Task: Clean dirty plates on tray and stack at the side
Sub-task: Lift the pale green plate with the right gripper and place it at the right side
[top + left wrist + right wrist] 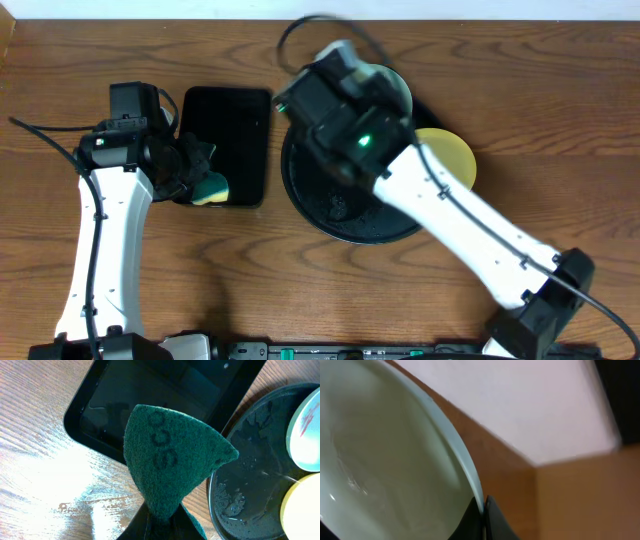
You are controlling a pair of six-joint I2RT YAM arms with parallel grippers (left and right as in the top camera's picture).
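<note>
My right gripper [484,506] is shut on the rim of a pale mint-blue plate [380,460], which it holds tilted over the far side of the large round black tray [340,222]. From overhead that plate [396,84] shows only partly behind the right wrist. A pale yellow plate [452,156] rests on the tray's right rim. My left gripper [200,176] is shut on a green and yellow sponge [212,189], left of the tray. In the left wrist view the sponge's green pad [170,460] fills the middle, and a mint-blue plate [307,430] with red smears shows at the right.
A smaller rectangular black tray [228,140] lies on the wooden table between my left arm and the round tray. The round tray's floor [250,485] is wet and speckled. My right arm crosses diagonally from the front right corner over the round tray.
</note>
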